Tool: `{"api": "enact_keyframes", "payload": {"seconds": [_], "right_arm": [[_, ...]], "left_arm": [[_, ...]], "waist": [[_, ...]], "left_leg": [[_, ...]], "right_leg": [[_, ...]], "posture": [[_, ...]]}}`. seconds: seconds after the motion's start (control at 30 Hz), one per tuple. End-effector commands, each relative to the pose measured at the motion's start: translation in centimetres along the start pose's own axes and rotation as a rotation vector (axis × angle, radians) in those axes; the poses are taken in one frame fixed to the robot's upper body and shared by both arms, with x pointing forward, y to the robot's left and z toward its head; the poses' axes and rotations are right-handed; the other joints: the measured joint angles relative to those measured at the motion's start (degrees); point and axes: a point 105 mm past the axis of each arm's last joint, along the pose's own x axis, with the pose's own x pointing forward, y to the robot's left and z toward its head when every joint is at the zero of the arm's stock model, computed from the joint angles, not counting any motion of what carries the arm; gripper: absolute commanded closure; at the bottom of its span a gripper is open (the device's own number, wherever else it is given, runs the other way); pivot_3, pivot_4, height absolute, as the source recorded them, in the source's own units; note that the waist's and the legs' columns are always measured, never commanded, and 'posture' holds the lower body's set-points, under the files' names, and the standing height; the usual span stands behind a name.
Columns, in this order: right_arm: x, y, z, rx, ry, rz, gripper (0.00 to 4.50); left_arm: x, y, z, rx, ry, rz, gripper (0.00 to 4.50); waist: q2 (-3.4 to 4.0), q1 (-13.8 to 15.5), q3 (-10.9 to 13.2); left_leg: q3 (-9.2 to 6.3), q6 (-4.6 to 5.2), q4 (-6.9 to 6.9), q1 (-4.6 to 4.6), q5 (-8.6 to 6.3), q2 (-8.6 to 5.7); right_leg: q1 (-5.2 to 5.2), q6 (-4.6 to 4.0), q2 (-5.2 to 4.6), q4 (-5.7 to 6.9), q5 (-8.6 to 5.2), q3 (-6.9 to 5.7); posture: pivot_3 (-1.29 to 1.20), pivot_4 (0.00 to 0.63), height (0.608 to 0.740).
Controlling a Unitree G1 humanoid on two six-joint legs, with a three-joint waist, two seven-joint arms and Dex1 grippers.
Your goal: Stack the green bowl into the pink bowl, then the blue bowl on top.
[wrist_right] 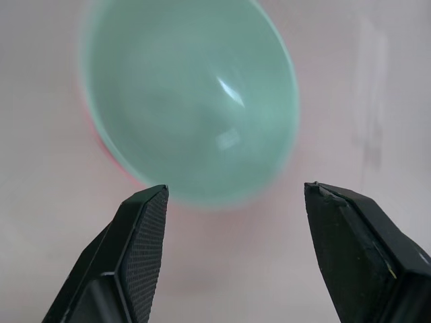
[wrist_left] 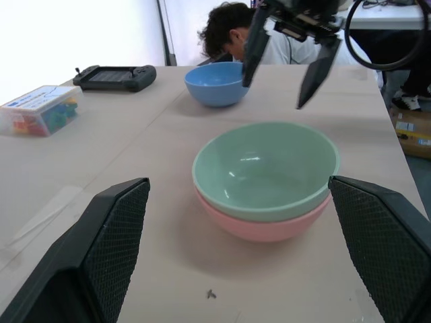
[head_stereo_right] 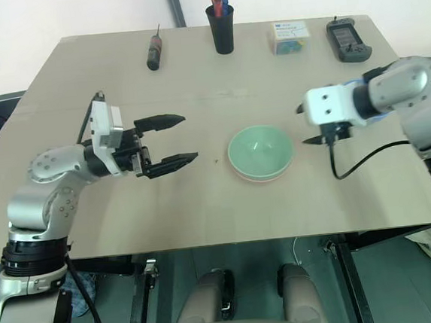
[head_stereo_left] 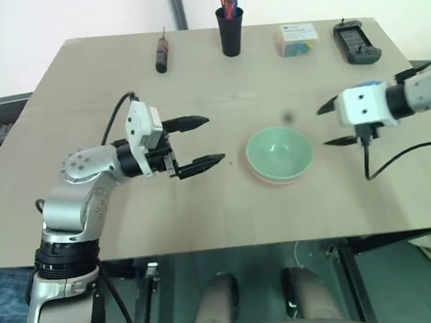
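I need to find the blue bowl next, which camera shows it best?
The left wrist view: the blue bowl sits in full on the table beyond the green bowl, under the right gripper. In the left eye view just a blue sliver peeks above that gripper.

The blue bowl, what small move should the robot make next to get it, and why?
Probably swing the right hand over to the blue bowl and close on its rim. The green bowl already sits nested in the pink bowl, and the right hand is open, empty and beside the blue bowl in the left wrist view. The left hand is open on the stack's left side.
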Motion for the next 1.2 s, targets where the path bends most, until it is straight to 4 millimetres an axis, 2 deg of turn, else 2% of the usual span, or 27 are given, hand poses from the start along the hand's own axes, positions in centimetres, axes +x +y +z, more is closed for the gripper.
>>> {"api": "enact_keyframes", "payload": {"seconds": [0.03,0.2,0.27,0.37,0.57,0.87,1.07,1.13,1.17,1.2], "right_arm": [[-3.6,-2.3,-6.1,0.189,0.130,-0.220,1.11],[-4.5,-1.2,-11.1,0.401,0.203,-0.275,1.11],[-4.7,-0.4,-13.0,0.413,0.281,-0.272,1.11],[-4.8,-0.1,-14.4,0.441,0.332,-0.284,1.11],[-4.3,-0.6,-15.4,0.424,0.382,-0.282,1.11],[-2.4,-1.3,-14.9,0.383,0.378,-0.242,1.11],[-1.5,-1.2,-15.5,0.392,0.410,-0.246,1.11],[-1.4,-1.3,-15.6,0.403,0.409,-0.259,1.64],[-1.4,-1.3,-15.7,0.400,0.417,-0.260,1.77],[-1.4,-1.3,-15.7,0.391,0.425,-0.259,2.12]], "left_arm": [[1.3,-0.2,1.7,0.059,-0.073,-0.006,0.00],[2.4,-0.2,2.2,0.064,-0.122,-0.005,0.00],[2.8,0.0,2.4,0.069,-0.140,-0.002,0.00],[3.3,0.1,2.6,0.079,-0.151,-0.007,0.00],[3.5,0.9,3.0,0.103,-0.178,0.037,0.00],[3.4,1.8,2.8,0.125,-0.188,0.112,0.00],[3.5,2.1,2.7,0.134,-0.188,0.129,0.00],[3.6,2.1,2.7,0.134,-0.193,0.132,0.00],[3.7,2.2,2.7,0.135,-0.194,0.134,0.00],[3.8,2.2,2.7,0.136,-0.197,0.135,0.00]], "waist": [[-0.01,-0.1,0.0],[-0.01,-0.3,0.0],[-0.01,-0.3,0.0],[0.01,-0.4,0.0],[0.04,-0.6,0.0],[0.04,-0.4,0.0],[0.04,-0.4,0.0],[0.04,-0.4,0.0],[0.04,-0.4,0.0],[0.05,-0.4,0.0]], "left_leg": [[0.00,0.00,-0.01,0.00,0.00,0.01],[0.05,0.00,-0.03,0.03,0.00,0.01],[0.07,0.00,-0.03,0.03,0.00,0.01],[0.09,-0.01,-0.03,0.05,0.00,0.01],[0.12,-0.02,-0.04,0.07,0.01,0.01],[0.11,-0.23,-0.05,0.03,0.14,0.00],[0.11,-0.23,-0.06,0.04,0.14,-0.01],[0.11,-0.23,-0.06,0.03,0.14,-0.01],[0.11,-0.24,-0.06,0.03,0.14,-0.01],[0.11,-0.24,-0.06,0.03,0.14,-0.01]], "right_leg": [[-0.01,0.00,0.01,0.00,0.00,0.00],[0.01,0.00,0.00,-0.02,0.00,0.04],[0.01,0.00,0.01,-0.02,0.00,0.05],[0.01,0.00,0.01,-0.02,0.00,0.07],[0.01,0.00,0.03,-0.01,0.00,0.12],[0.01,0.00,0.01,-0.06,0.00,0.11],[0.01,0.00,0.01,-0.06,0.00,0.11],[0.01,0.00,0.01,-0.06,0.00,0.10],[0.01,0.00,0.01,-0.06,0.00,0.11],[0.01,0.00,0.01,-0.06,0.00,0.11]], "posture": [[0.00,0.150,0.740],[0.00,0.150,0.740],[0.00,0.150,0.740],[0.00,0.150,0.740],[0.00,0.150,0.740],[0.00,0.150,0.740],[0.00,0.150,0.740],[0.00,0.150,0.740],[0.00,0.150,0.740],[0.00,0.150,0.740]]}}
